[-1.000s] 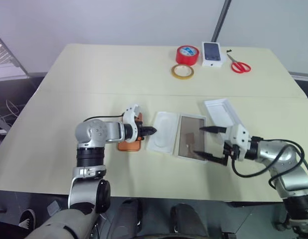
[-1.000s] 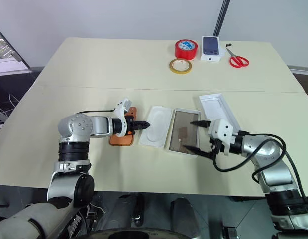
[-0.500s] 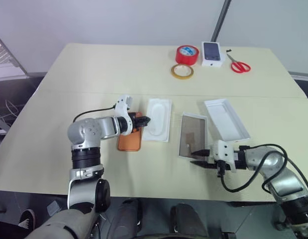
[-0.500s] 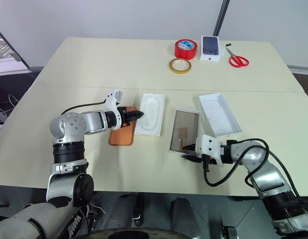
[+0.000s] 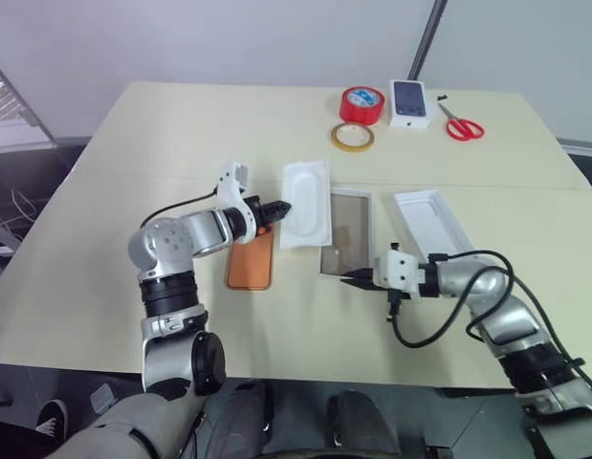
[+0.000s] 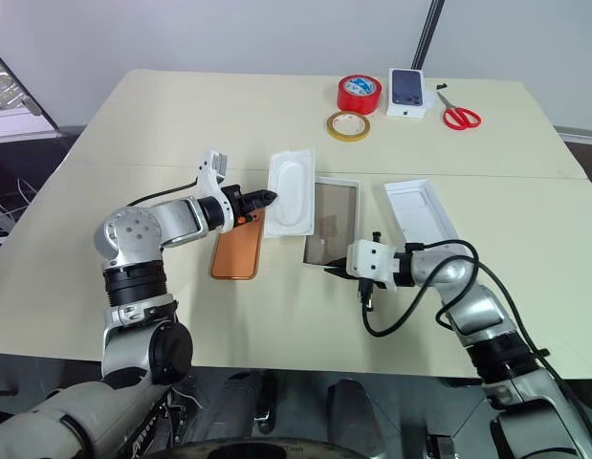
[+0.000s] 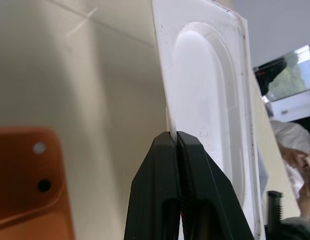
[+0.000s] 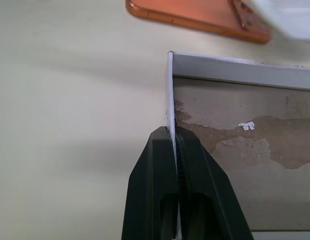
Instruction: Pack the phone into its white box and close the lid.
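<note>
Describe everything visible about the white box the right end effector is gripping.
The white box is a shallow rectangular cardboard tray with thin white walls and a grey-brown floor, blotchy with torn patches and a white scrap. It holds nothing and lies on the cream table, between the moulded insert and the lid. The right end effector is shut on one of its walls near a corner, one finger inside, one outside. The phone lies apart from it, past the insert.
</note>
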